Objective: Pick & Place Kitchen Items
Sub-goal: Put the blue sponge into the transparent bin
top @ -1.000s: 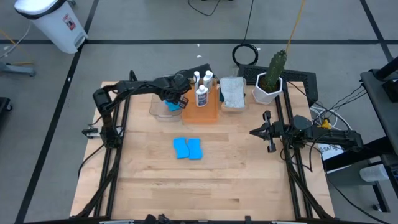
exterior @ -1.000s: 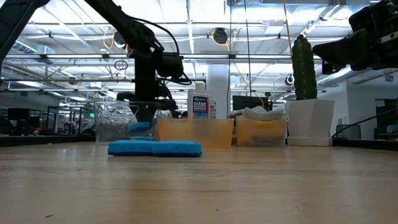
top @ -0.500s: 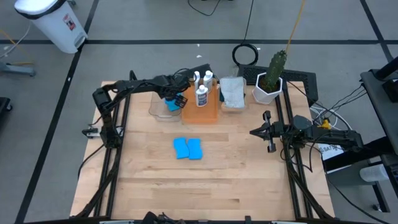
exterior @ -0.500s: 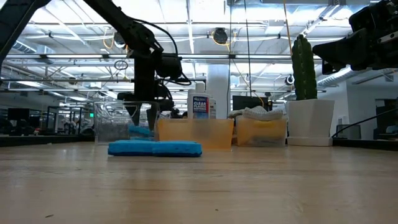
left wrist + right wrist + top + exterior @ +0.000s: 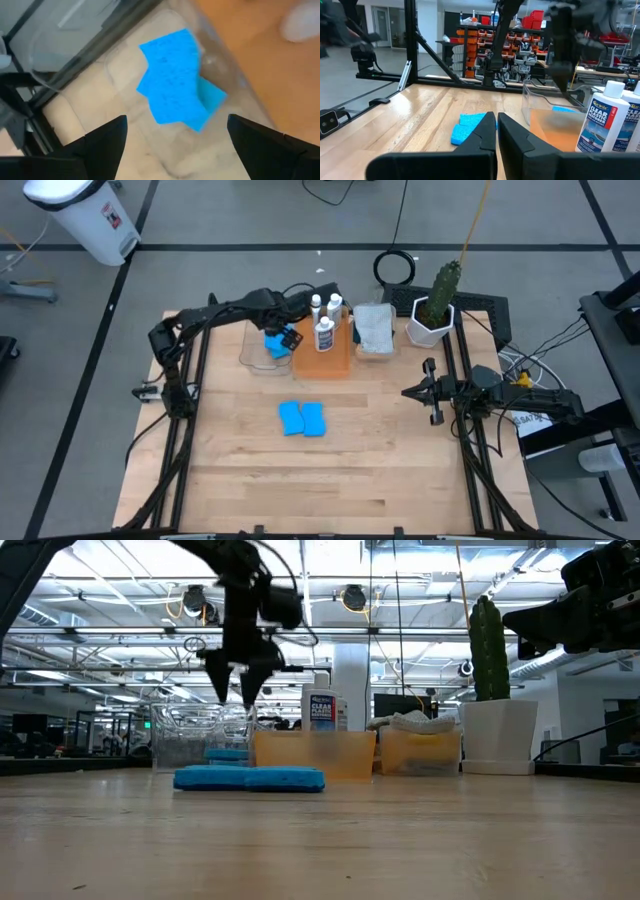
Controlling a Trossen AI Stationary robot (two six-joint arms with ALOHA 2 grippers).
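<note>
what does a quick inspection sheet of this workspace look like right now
surface: wooden table, bare at the front.
job's things: two blue sponges mid-table; two more blue sponges in the clear bin; three white bottles in the orange bin; pale cloth in the next bin.
clutter: cactus pot at the back right.
hands: left hand open above the clear bin, holding nothing; right hand shut, idle at the right edge.
cables: cable coil on the floor behind the table.
surroundings: white bin on the floor, far left.
</note>
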